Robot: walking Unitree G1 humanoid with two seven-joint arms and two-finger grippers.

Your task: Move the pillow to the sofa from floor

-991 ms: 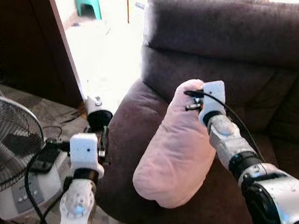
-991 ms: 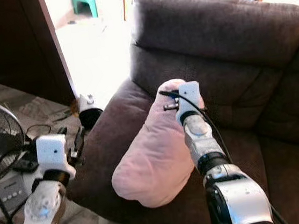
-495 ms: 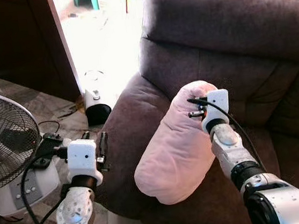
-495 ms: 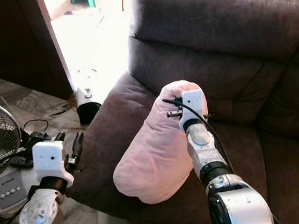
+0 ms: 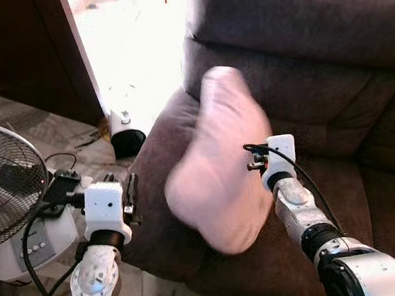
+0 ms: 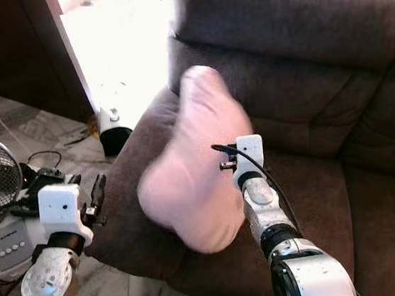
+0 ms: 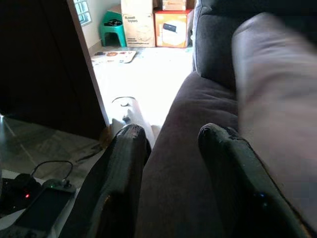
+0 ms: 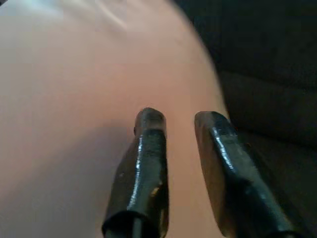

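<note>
On the far left a fan (image 5: 2,188) and its cables (image 5: 44,276) crowd the floor, so we have little room to step that way. Our left gripper (image 7: 171,148) hovers just off the near-left corner of the sofa (image 5: 301,57), its fingers parted with nothing between them. Beyond it a small white appliance (image 5: 124,131) sits on the floor by the bright doorway.

The pink pillow (image 5: 217,163) is blurred and tilted over the sofa's left seat cushion, its lower end hanging near the front edge — we cannot tell how much of it rests on the seat. Our right gripper (image 8: 181,129) is just beside it, fingers spread apart and gripping nothing.

The risk, as we judge it, is the pillow tipping forward off that front edge back to the floor, since nothing holds it. Open seat lies to the right and toward the backrest — the safer direction to nudge it.
</note>
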